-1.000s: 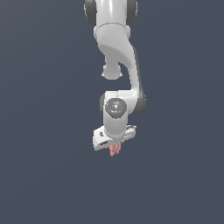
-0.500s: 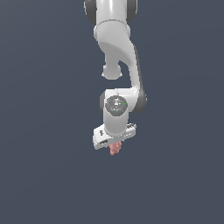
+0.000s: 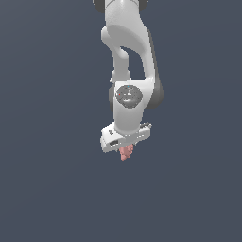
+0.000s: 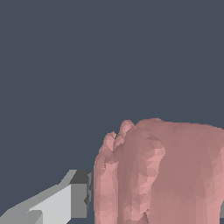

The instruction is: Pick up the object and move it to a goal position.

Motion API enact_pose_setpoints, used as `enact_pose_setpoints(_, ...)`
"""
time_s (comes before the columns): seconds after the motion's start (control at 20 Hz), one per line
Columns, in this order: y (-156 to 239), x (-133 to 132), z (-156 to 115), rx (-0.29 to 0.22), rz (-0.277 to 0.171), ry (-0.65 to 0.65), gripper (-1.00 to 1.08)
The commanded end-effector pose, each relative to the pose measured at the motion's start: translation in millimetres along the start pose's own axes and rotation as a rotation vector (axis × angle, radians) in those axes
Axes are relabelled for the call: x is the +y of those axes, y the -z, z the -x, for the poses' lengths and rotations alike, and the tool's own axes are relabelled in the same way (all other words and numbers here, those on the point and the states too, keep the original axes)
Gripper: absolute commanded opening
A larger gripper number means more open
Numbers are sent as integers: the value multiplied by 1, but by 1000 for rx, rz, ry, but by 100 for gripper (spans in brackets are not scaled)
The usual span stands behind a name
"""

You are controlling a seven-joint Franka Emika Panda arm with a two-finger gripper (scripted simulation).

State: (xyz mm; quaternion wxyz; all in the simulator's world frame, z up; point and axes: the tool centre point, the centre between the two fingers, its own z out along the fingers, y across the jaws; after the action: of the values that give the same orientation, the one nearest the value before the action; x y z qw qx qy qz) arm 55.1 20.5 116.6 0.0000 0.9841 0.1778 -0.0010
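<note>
The object (image 3: 126, 153) is a small salmon-pink lump with ridged lobes, hanging under the white arm in the exterior view. My gripper (image 3: 125, 150) is shut on the object, whose lower end sticks out below the hand. In the wrist view the object (image 4: 162, 175) fills much of the picture, with one grey-tipped finger (image 4: 74, 197) pressed against its side. The other finger is hidden behind the object.
The white arm (image 3: 127, 56) comes down from the top of the exterior view. Around it is only a plain dark blue-grey backdrop, and no floor, table or marker shows.
The gripper and the held object have risen slightly in the exterior view. The grip on the object looks the same.
</note>
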Motion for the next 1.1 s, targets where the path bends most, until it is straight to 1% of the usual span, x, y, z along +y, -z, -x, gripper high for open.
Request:
enact_pose_setpoints(0.0,23,-5,4,1,1,0,-100)
enact_pose_setpoints(1.05,265,-56,46,2,1,1,-100)
